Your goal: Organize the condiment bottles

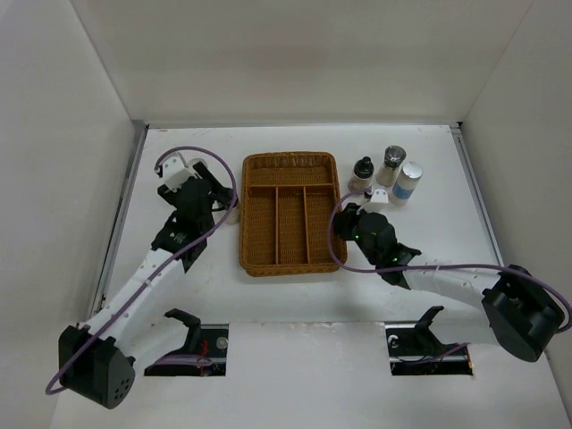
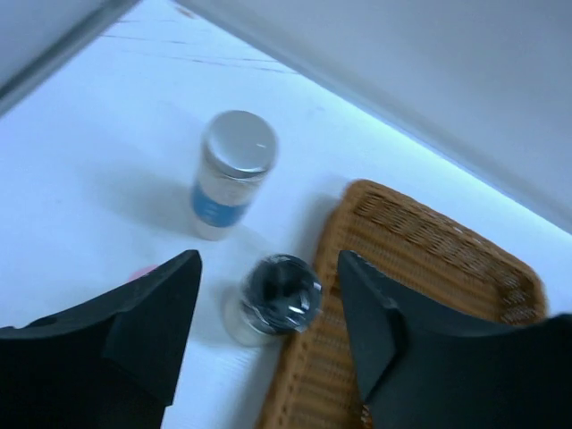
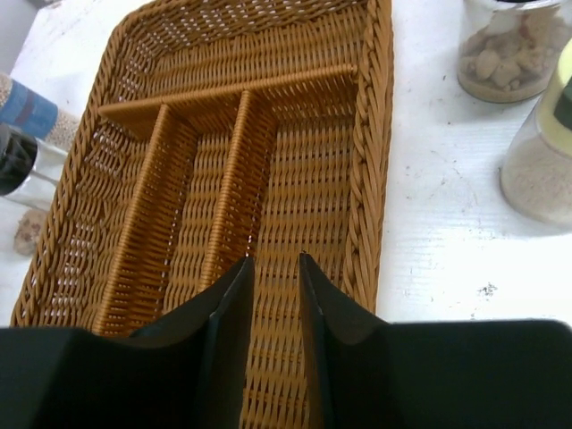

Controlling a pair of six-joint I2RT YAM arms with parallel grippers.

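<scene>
Left tool (image 2: 268, 261) is open wide, one finger either side of a black-capped shaker (image 2: 273, 299), not touching it. A silver-capped blue-label jar (image 2: 234, 174) stands just beyond it. Both are upright on the bench (image 2: 89, 161), left of the wicker tray (image 2: 429, 286). Right tool (image 3: 274, 264) is almost closed, thin gap, nothing in it, over the tray. Other bottles (image 1: 391, 161) stand right of the tray, toward the far edge.
</scene>
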